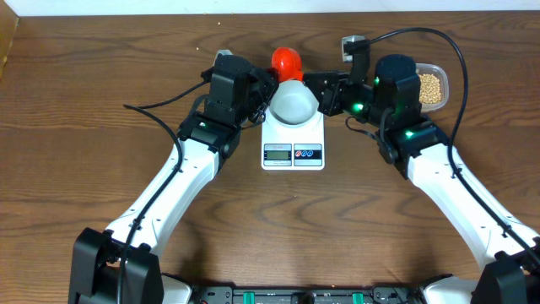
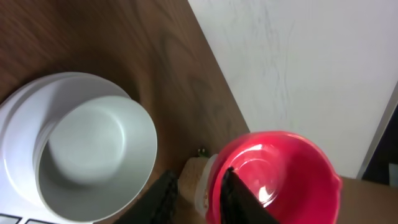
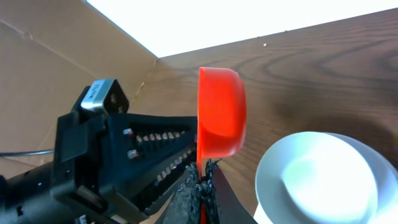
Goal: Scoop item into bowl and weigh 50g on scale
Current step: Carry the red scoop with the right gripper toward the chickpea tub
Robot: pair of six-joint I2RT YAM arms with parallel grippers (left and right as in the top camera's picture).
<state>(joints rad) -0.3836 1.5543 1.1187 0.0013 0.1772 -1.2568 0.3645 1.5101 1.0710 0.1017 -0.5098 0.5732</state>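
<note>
Overhead view, front to back: white digital scale [image 1: 291,137] lay mid-counter [image 1: 93,93], with its display and two round buttons on the near edge. White bowl [image 1: 293,103] sat upright on the scale's platform. Just past the bowl, the left pincer [image 1: 267,82] and right pincer [image 1: 310,83] met from either side. Red scoop [image 1: 287,61] was between them, beyond the bowl's far rim. Far right, behind the right arm: clear plastic tub [image 1: 443,83] holding the beans [image 1: 430,87], well apart from the bowl.

Right wrist view: right pincer was clenched on the scoop's thin red handle. The cup stood above the fingertips, turned on its side with its mouth toward the left pincer. The bowl showed lower right.

Left wrist view: black fingers [image 2: 239,199] stood either side of a pale stub at the cup's edge. They were opening, letting go of it. The cup's open mouth faced the camera, with the bowl on the scale to its left.
</note>
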